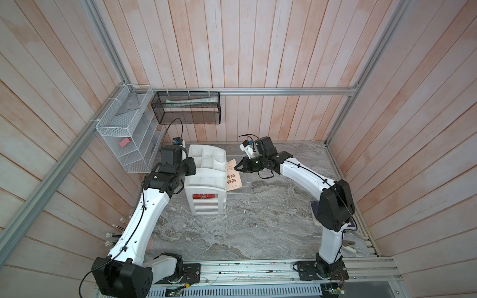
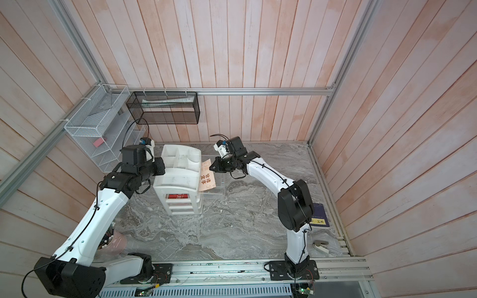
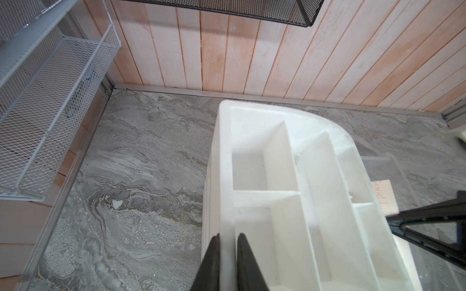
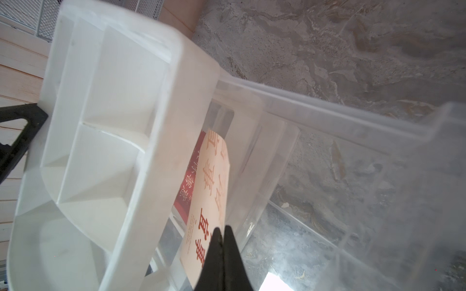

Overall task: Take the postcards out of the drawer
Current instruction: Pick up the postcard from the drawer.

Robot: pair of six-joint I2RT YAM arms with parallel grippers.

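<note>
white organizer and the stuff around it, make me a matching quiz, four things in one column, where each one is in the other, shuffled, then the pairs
Things
1 cream postcard
2 red postcard
3 navy booklet
4 left claw

Places
a flat on the table beside the right arm
b open astride the white organizer's wall
c pinched in the shut right claw
d lying in the pulled-out clear drawer

Pairs: 1-c, 2-d, 3-a, 4-b
</note>
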